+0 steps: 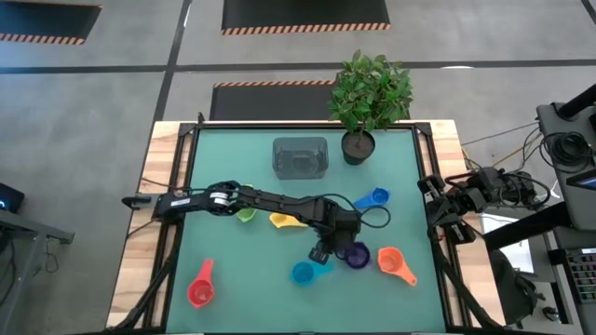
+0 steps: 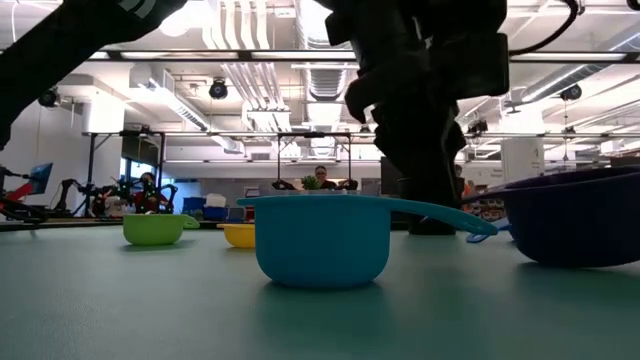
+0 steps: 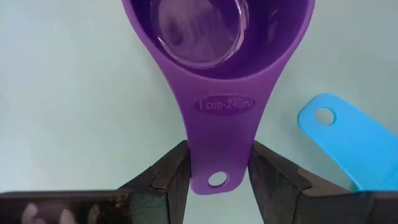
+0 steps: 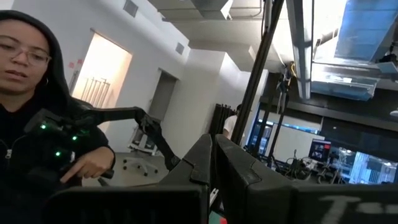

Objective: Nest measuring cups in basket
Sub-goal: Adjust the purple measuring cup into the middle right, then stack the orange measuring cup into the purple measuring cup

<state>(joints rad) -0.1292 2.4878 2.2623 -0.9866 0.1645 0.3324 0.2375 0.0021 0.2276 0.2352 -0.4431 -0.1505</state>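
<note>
The left gripper (image 3: 217, 177) reaches across the middle of the desk (image 1: 233, 270) and pinches the flat handle of the purple measuring cup (image 3: 217, 62), one dark finger (image 3: 165, 180) pressed against each side of the handle near its small hanging hole. The handle carries raised lettering reading 1 cup, 240 ml, and the round bowl of the cup lies beyond the fingers on the green surface. In the high view this purple cup (image 1: 355, 254) sits right of centre, toward the near edge. Just beside it to the left lies a blue cup (image 1: 304, 272), whose handle tip also shows beside the gripper in the left wrist view. To the right of the purple cup lies the orange cup (image 1: 396, 264). A second blue cup (image 1: 372, 198) lies farther back, to the right of the arm. The yellow cup (image 1: 282, 221) and the green cup (image 1: 246, 215) lie close against the left arm on its near side, left of centre. The red cup (image 1: 201, 288) sits alone near the near left corner. The basket (image 1: 300, 157), translucent grey and rectangular, stands at the far middle of the desk, well apart from all the cups, with a potted plant (image 1: 369, 98) just to its right. The right gripper (image 4: 212, 163) waits off the right edge of the desk, lifted and aimed into the room, its fingers pressed together with nothing between them. A person (image 4: 43, 112) in a dark hooded top is visible beyond it.
</note>
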